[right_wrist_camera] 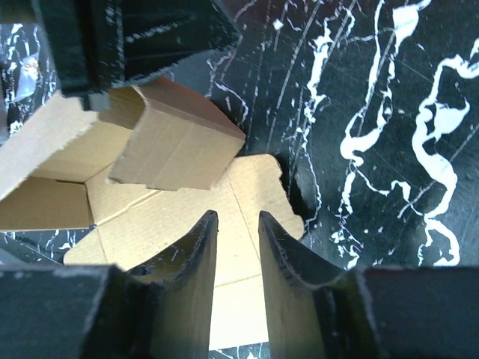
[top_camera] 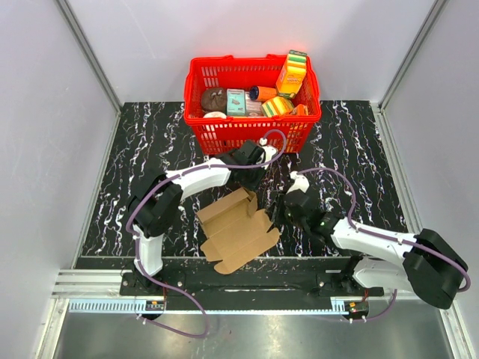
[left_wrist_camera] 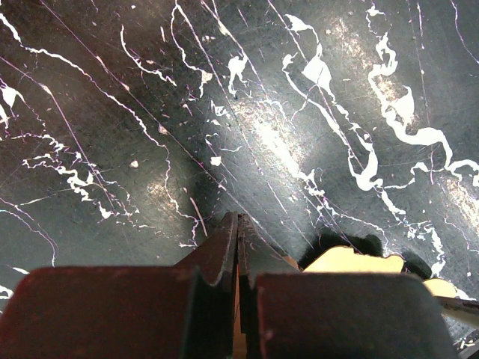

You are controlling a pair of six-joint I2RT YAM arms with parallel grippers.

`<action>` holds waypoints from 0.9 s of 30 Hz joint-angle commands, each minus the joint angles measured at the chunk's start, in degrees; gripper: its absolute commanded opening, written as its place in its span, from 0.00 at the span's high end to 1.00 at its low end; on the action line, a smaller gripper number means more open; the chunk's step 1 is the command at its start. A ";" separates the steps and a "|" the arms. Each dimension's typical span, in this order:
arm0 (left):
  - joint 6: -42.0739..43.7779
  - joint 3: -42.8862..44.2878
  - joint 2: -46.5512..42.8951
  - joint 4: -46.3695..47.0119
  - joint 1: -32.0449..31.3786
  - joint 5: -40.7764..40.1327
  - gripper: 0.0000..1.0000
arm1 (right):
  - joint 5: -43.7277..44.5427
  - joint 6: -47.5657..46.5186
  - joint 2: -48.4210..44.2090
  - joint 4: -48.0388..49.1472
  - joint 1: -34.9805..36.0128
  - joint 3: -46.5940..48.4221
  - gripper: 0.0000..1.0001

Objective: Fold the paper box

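Left end effector (left_wrist_camera: 238, 221) shut and empty beside paper box (top_camera: 239, 232) flap; right end effector (right_wrist_camera: 236, 217) apart just beside it. Suggest pressing along the score line.

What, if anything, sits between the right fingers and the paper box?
Nothing visible. The right gripper is open directly over the paper box, and the box's flat flap shows between the fingers. The left gripper is shut at the raised far wall, off to one side.

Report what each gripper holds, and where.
Left fingers are shut beside the paper box's raised flap, holding nothing; right fingers stand open, holding nothing.
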 commanded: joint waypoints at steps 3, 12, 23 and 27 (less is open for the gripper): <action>0.20 -0.16 -2.56 0.94 -0.42 0.92 1.00 | -0.03 -2.70 -1.15 -1.24 -0.39 4.77 0.62; 1.25 3.70 -2.39 -1.07 -0.42 -0.31 1.00 | 0.14 -3.14 -1.50 -1.51 -0.39 4.95 0.60; 1.87 8.19 -0.02 -2.92 -0.42 -0.31 1.00 | 1.29 -2.97 -2.21 -1.86 -0.39 3.36 0.59; 2.13 8.45 0.24 -3.10 -0.42 -0.40 1.00 | 1.81 -2.88 -1.50 -1.95 -0.39 3.19 0.58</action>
